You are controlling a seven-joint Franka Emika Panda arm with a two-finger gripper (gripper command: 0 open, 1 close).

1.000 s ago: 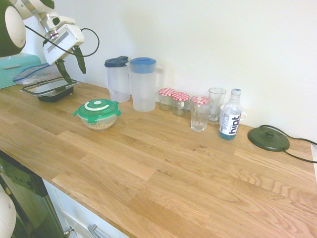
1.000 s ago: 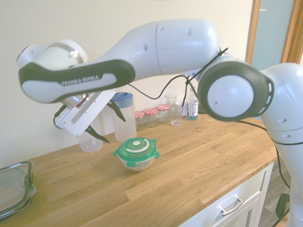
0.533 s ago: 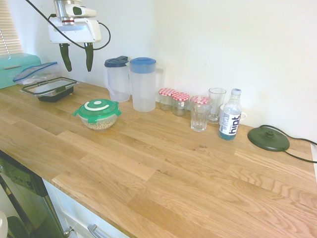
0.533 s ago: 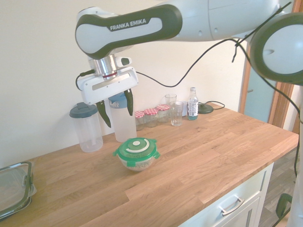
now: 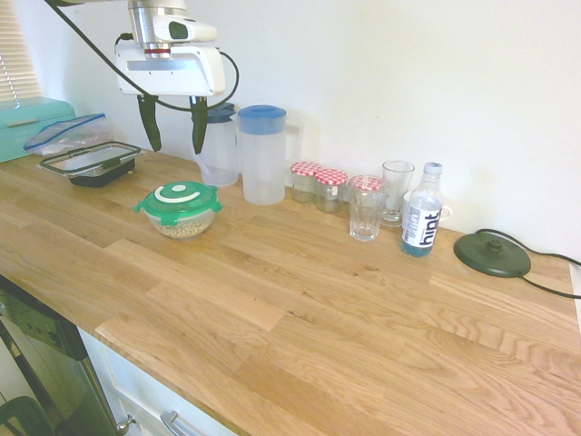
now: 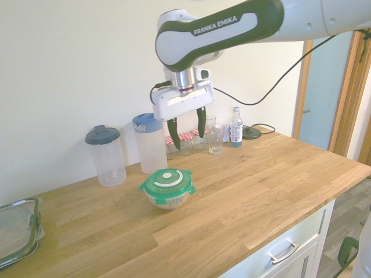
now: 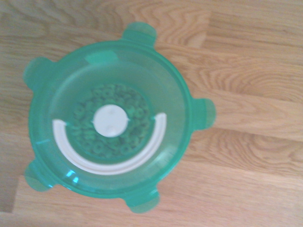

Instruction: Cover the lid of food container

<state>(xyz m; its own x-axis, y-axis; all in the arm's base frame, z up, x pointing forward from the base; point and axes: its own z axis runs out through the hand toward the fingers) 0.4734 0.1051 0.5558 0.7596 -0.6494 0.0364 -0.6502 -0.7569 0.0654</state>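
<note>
The arm reaches over the counter (image 5: 318,300), its fingers (image 5: 199,125) apart and pointing down above the green lid (image 5: 179,200).

Lid (image 7: 156,80): round, translucent green plastic, clip tabs sticking out around rim, white disc at centre, white curved strip; sitting on bowl, covering it
Food container (image 5: 184,226): small clear round bowl; holding beige ring-shaped pieces; standing upright on wooden counter, under lid
</note>
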